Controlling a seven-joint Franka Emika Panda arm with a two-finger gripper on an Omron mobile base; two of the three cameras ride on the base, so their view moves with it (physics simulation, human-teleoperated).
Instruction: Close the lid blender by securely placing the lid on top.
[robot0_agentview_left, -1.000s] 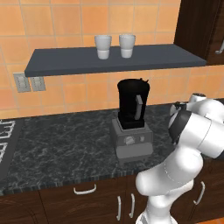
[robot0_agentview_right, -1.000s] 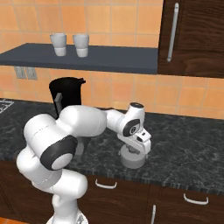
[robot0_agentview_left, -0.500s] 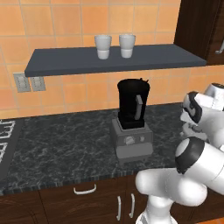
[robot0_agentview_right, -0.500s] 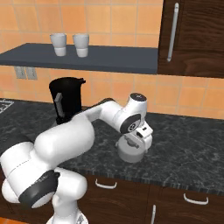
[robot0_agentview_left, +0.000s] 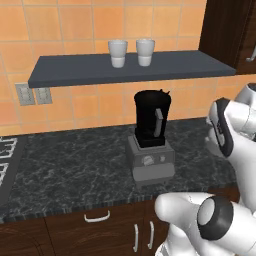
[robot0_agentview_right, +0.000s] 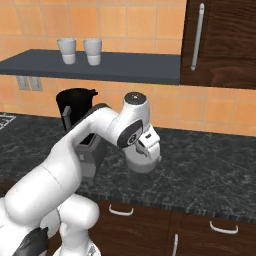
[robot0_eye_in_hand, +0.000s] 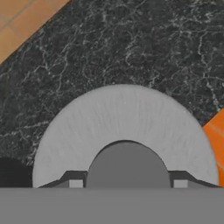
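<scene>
Claw (robot0_eye_in_hand: 124, 183) sits low at the bottom centre of the hand view, its two dark tips standing just outside the lid's raised centre knob (robot0_eye_in_hand: 127, 164), one at each side; whether they actually press on the knob cannot be told. Around the knob the lid (robot0_eye_in_hand: 124, 127) spreads as a pale grey disc, with dark marbled surface (robot0_eye_in_hand: 131, 48) showing past its rim on the upper left, top and right, and orange wall tile (robot0_eye_in_hand: 22, 22) cutting the upper left corner. In the right base view, the blender (robot0_agentview_right: 75, 107) stands at left, its black jar partly behind the white arm, while the lid (robot0_agentview_right: 142, 164) hangs under the hand at centre frame, clear of the jar and over bare surface that runs on to the right. In the left base view the blender (robot0_agentview_left: 151, 137) stands mid-frame, mouth uncovered, below the shelf (robot0_agentview_left: 125, 67) carrying two white cups (robot0_agentview_left: 131, 52).
</scene>
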